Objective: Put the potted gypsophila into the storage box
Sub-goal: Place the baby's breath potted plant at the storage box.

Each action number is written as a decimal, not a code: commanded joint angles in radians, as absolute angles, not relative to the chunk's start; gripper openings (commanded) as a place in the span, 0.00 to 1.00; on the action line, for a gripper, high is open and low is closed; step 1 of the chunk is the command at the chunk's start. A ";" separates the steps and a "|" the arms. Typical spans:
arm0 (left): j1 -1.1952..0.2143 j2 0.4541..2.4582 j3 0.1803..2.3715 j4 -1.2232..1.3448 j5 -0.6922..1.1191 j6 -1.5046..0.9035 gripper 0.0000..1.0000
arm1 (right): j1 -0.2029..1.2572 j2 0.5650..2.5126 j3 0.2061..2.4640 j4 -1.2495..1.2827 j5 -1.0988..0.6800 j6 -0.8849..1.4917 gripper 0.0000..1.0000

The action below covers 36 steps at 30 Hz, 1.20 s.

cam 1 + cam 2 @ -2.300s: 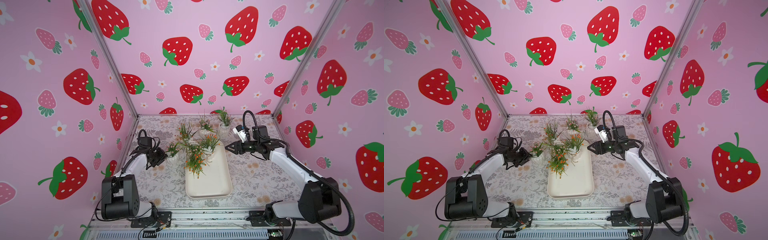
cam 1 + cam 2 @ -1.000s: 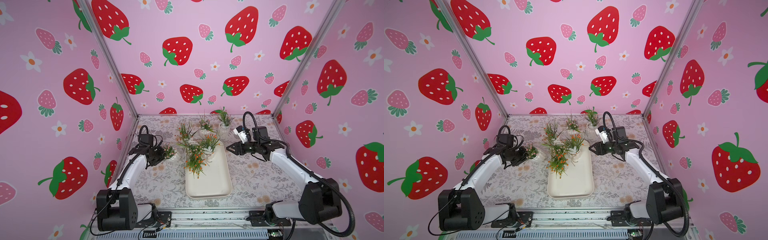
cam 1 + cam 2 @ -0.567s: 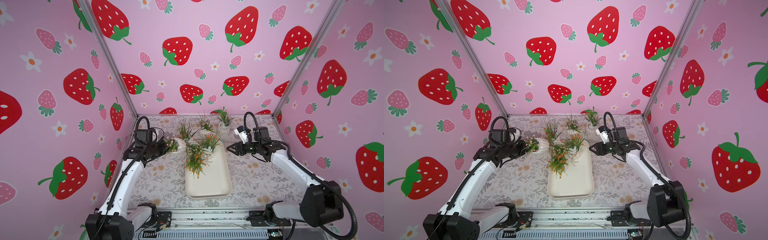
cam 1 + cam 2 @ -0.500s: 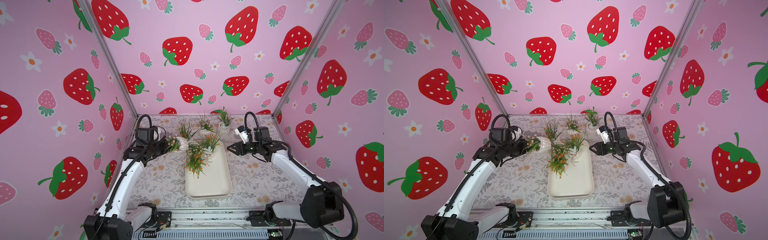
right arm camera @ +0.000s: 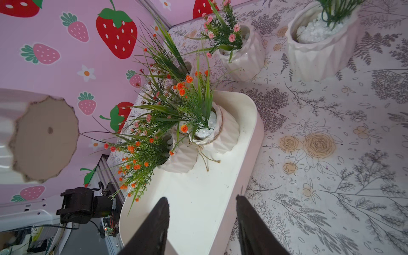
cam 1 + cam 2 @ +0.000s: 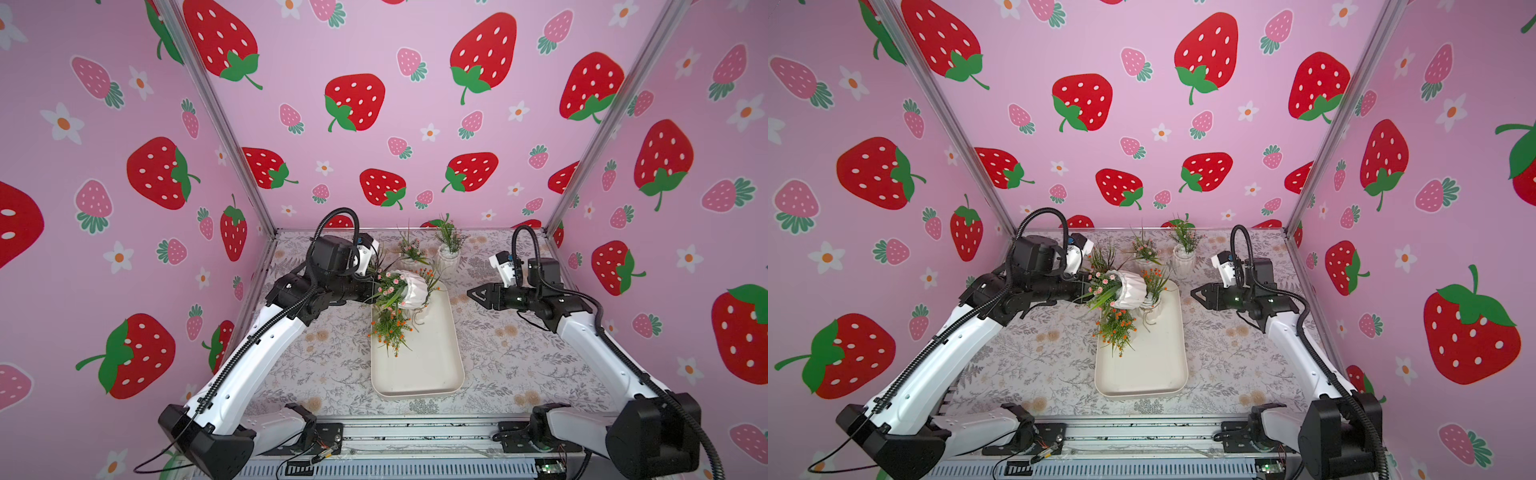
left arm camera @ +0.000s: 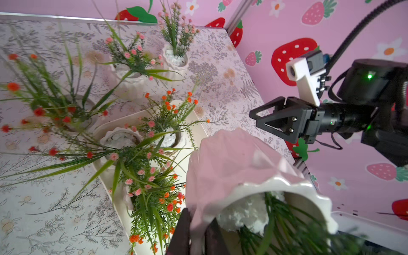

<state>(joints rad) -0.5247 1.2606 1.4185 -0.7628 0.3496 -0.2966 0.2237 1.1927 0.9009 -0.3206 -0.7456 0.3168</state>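
My left gripper [image 7: 197, 229] is shut on the rim of a potted gypsophila [image 6: 411, 291] with pink flowers. The white ribbed pot [image 6: 1131, 289] hangs tipped on its side above the far end of the storage box [image 6: 419, 365]. Its brown underside [image 5: 44, 139] faces my right wrist camera. More pots with orange flowers [image 5: 223, 134] [image 5: 183, 159] stand inside the box's far end. My right gripper [image 6: 473, 295] stands open and empty to the right of the box [image 5: 254, 123], with its fingers [image 5: 164, 205] aimed at it.
Two more pots [image 6: 448, 255] [image 6: 411, 262] stand on the floral table behind the box. A pot with red flowers [image 7: 72, 114] sits on the table by the box's far left corner. Pink strawberry walls close in three sides.
My left arm lifted the pink-flowered pot off the table left of the box, carried it right and tipped it sideways over the box's far end. The right arm hardly moved.
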 commanded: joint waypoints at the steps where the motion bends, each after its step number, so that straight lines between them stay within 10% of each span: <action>1: -0.605 1.329 1.524 -0.800 0.337 -0.230 0.00 | 0.195 1.149 0.864 -0.314 -0.769 0.352 0.51; 12: -0.782 1.696 1.815 -1.106 0.084 -0.203 0.00 | 0.110 1.059 0.776 -0.318 -0.773 0.406 0.51; 36: -0.836 1.848 1.693 -0.902 0.004 -0.503 0.00 | 0.050 1.061 0.746 -0.321 -0.764 0.408 0.51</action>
